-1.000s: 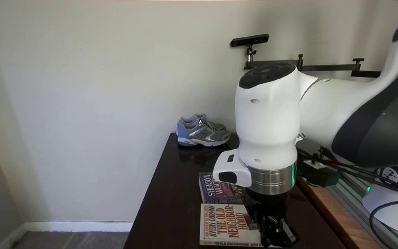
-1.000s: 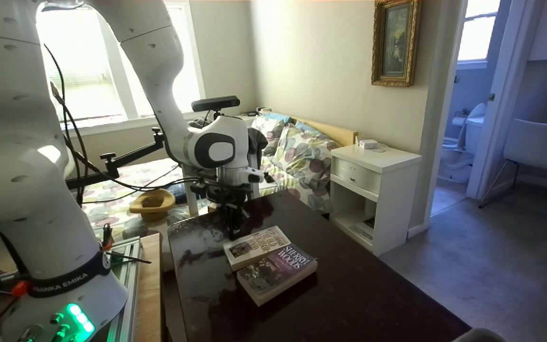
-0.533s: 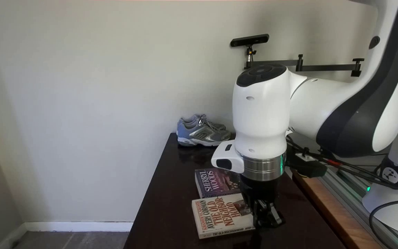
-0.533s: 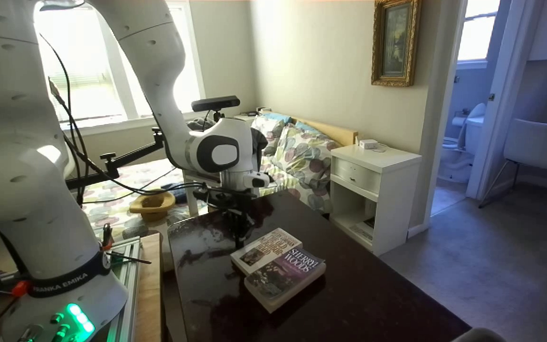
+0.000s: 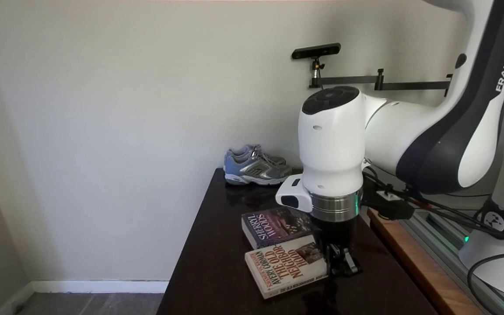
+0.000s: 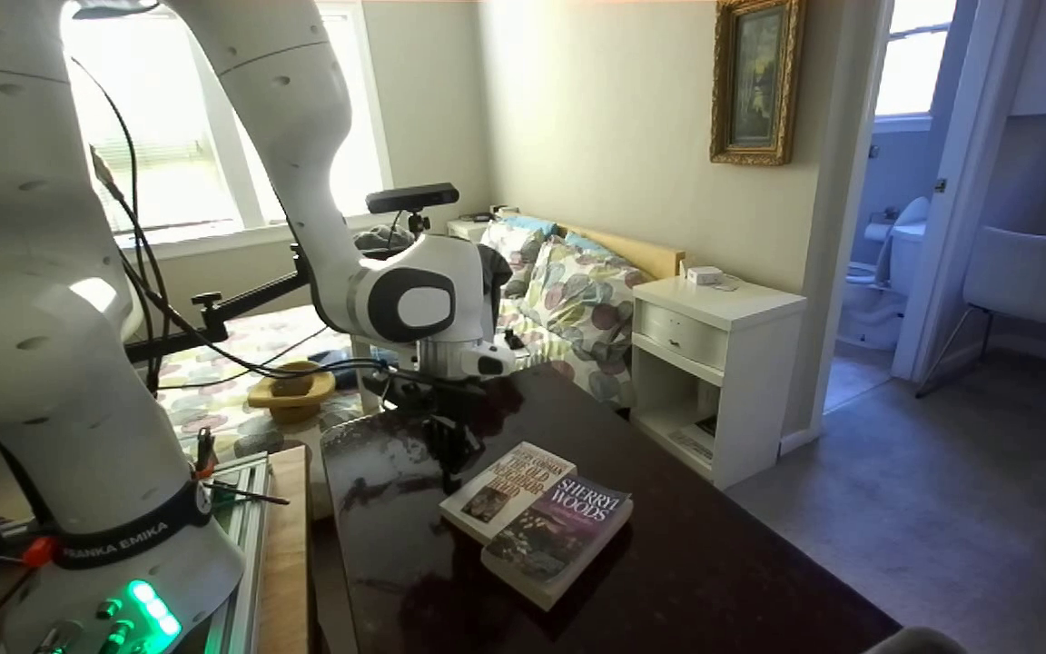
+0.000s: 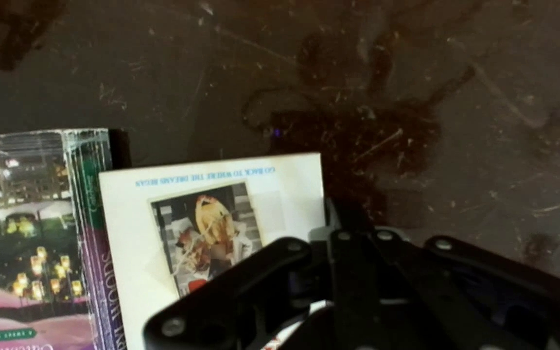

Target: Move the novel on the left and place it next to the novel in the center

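Wrist view: pincer (image 7: 355,231) fully closed, gripping nothing, at outer edge of Old Neighborhood novel (image 7: 207,233). Both exterior views: novel flat on desk (image 5: 210,262), just beside Sherryl Woods novel (image 5: 274,226); contact unconfirmed. Placement appears essentially complete; likely remaining: pincer withdrawal.
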You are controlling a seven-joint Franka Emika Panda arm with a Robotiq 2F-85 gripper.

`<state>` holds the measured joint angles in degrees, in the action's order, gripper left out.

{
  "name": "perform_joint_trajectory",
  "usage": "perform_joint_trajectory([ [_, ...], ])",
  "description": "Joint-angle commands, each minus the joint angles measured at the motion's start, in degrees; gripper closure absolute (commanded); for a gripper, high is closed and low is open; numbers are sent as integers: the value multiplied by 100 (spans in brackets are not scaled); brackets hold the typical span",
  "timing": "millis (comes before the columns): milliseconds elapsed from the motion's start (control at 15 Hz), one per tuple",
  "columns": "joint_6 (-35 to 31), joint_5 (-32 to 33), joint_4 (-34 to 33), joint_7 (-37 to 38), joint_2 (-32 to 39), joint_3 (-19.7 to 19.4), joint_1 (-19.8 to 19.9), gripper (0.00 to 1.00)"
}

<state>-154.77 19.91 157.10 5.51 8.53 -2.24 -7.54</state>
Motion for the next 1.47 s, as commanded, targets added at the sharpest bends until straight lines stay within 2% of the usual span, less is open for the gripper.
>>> perform_joint_trajectory([
  [0,79,294,20,267,-31,-111,81,100],
  [267,194,263,10,328,-393,-66,47,100],
  [400,326,402,162,482,-841,-38,18,100],
  [667,784,441,129,649,-1574,234,158,100],
  [933,1489,219,44,597,-2334,561,269,100],
  [1000,1764,42,-5,519,-2517,618,261,74],
  [1067,1959,-229,-35,265,-2653,619,203,72],
  [1133,2206,-258,-73,366,-2823,688,215,67],
  [1400,2958,-845,-231,235,-3387,786,100,38],
])
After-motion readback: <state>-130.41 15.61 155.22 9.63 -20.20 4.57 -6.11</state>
